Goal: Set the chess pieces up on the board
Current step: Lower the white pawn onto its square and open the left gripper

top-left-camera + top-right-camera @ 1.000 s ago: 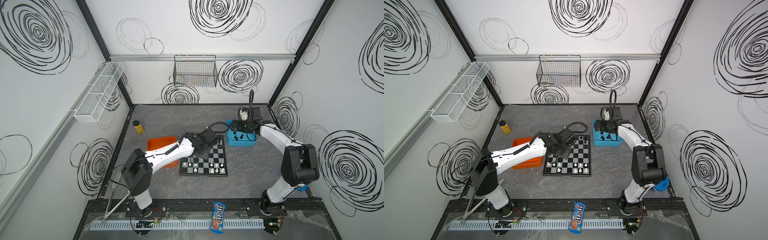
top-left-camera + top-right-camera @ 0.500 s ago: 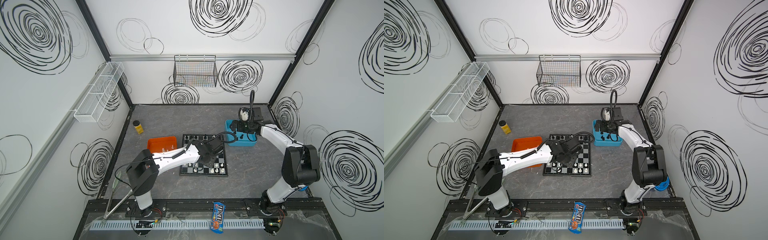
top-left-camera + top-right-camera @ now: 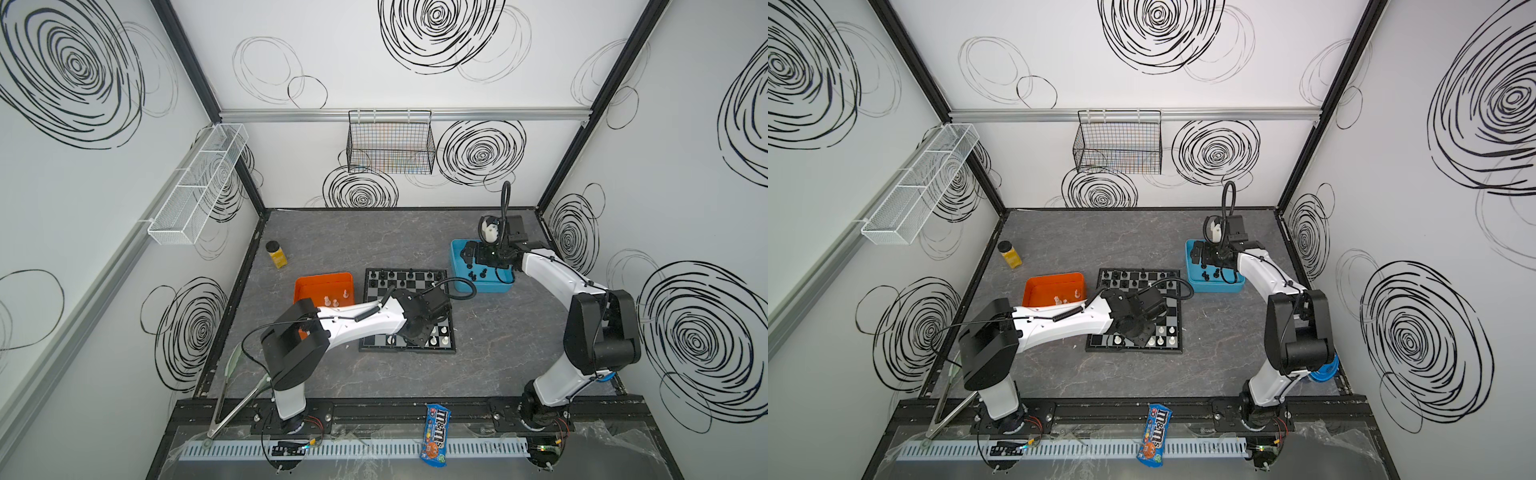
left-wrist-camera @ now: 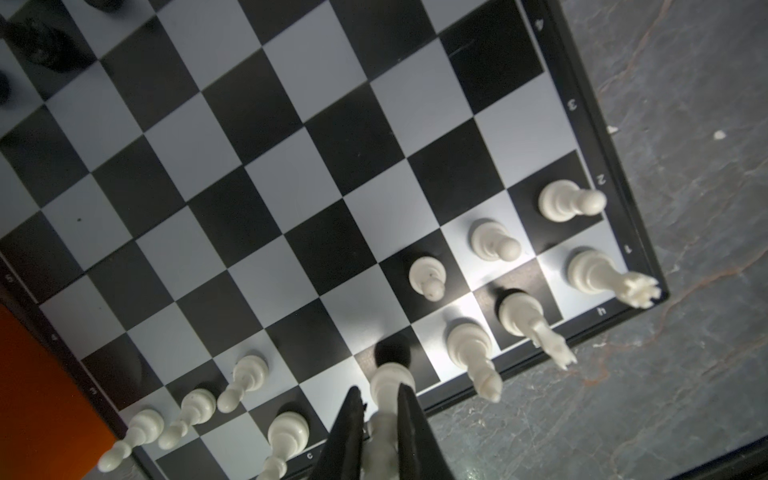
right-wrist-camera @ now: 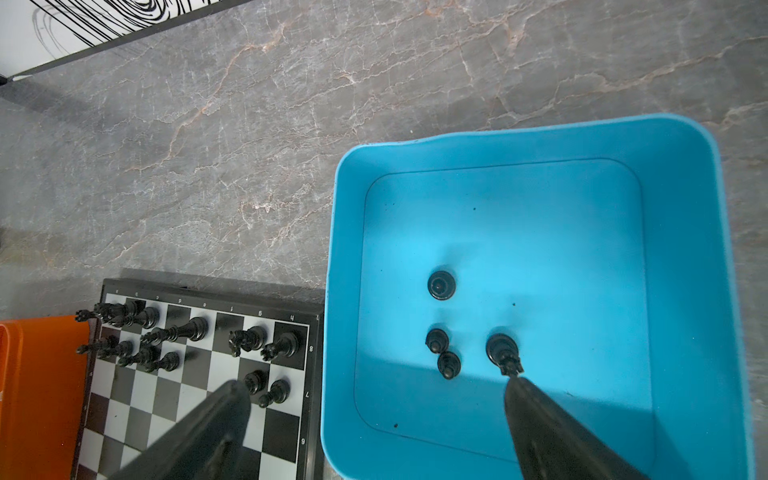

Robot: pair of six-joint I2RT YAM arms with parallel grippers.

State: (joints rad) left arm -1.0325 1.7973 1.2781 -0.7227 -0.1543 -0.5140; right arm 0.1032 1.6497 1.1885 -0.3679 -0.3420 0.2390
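The board (image 3: 415, 286) lies mid-table, with black pieces (image 5: 178, 330) on its far rows and white pieces (image 4: 494, 245) on its near rows. My left gripper (image 4: 378, 399) is shut on a white piece (image 4: 390, 380) and holds it just over a near-edge square, between other white men. In both top views that arm's wrist (image 3: 419, 320) covers the board's middle. My right gripper (image 5: 376, 388) stands open above the blue tray (image 5: 345, 249), where several black pieces (image 5: 441, 284) stand. One of its fingertips (image 5: 517, 388) is right by a black piece (image 5: 503, 353).
The orange tray (image 3: 324, 278) left of the board holds a few white pieces (image 3: 334, 299). A yellow jar (image 3: 276, 253) stands at the far left. A candy bag (image 3: 435, 432) lies on the front rail. A wire basket (image 3: 390, 145) hangs on the back wall.
My left arm has swung from the board's far left part toward its near edge, carrying the white piece. The right arm has stayed over the blue tray, still open.
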